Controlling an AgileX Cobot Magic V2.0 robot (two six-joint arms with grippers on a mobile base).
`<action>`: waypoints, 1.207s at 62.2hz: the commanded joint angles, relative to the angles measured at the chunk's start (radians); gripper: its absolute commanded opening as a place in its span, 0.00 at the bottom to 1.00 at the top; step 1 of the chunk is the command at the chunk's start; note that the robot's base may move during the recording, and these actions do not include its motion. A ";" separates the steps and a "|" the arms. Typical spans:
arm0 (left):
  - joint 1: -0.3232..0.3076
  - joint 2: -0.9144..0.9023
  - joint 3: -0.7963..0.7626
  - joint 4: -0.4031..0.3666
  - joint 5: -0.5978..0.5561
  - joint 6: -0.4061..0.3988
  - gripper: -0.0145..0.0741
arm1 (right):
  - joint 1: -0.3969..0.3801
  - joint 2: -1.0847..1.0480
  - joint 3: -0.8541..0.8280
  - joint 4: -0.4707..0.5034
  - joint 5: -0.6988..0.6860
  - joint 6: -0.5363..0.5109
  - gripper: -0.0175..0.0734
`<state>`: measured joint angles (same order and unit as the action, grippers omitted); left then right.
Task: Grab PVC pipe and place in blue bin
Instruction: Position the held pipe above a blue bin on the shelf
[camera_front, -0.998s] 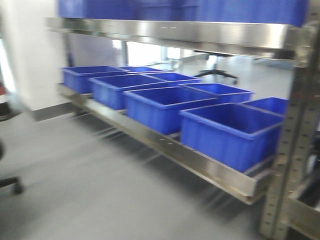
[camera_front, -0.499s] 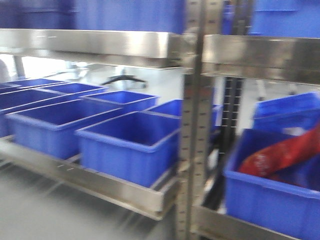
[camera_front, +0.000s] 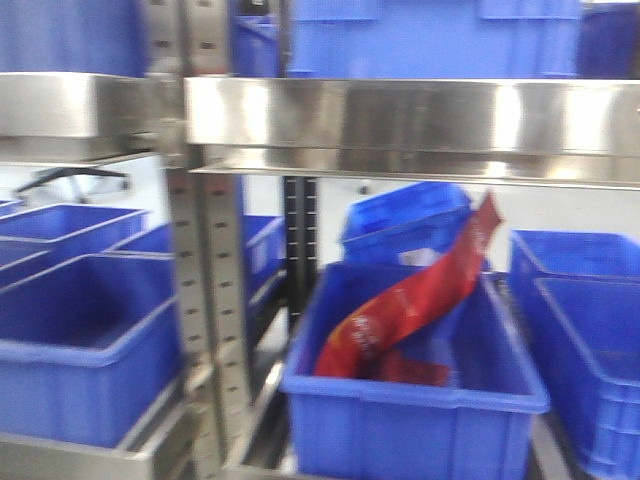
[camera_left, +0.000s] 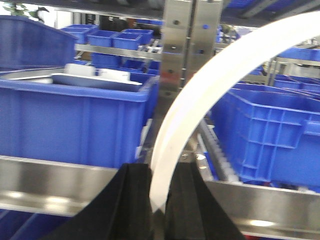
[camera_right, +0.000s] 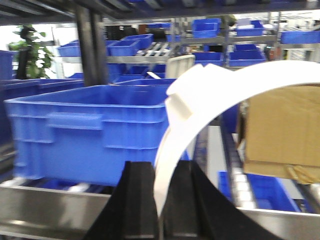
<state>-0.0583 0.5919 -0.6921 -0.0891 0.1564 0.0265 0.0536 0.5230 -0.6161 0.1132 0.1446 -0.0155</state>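
Clamping hard, left gripper (camera_left: 159, 200) and right gripper (camera_right: 159, 200) each pinched curved white PVC pipe (camera_left: 200, 95) outside the blue bin (camera_left: 75, 120), transport step apparently; next needed clearing its rim, then release

We count two PVC pipes (camera_left: 210, 75) (camera_right: 250, 80), one red bag (camera_front: 410, 305), one cardboard box (camera_right: 280, 130) and at least six blue bins (camera_front: 410, 420).

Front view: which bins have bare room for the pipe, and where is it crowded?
The left bin, beside the steel upright, shows a bare interior; so does the right bin, as far as its visible part tells. The centre bin between them is crowded: a red package leans across it.
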 joint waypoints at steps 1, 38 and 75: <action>0.005 -0.007 -0.001 -0.007 -0.024 -0.003 0.04 | 0.001 -0.004 0.002 -0.005 -0.024 -0.002 0.01; 0.005 0.000 -0.001 -0.007 -0.027 -0.003 0.04 | 0.001 -0.004 0.002 -0.005 -0.024 -0.002 0.01; 0.005 0.000 -0.001 -0.007 -0.033 -0.003 0.04 | 0.001 -0.004 0.002 -0.005 -0.025 -0.002 0.01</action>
<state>-0.0583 0.5937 -0.6921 -0.0891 0.1526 0.0265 0.0536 0.5230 -0.6161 0.1132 0.1446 -0.0155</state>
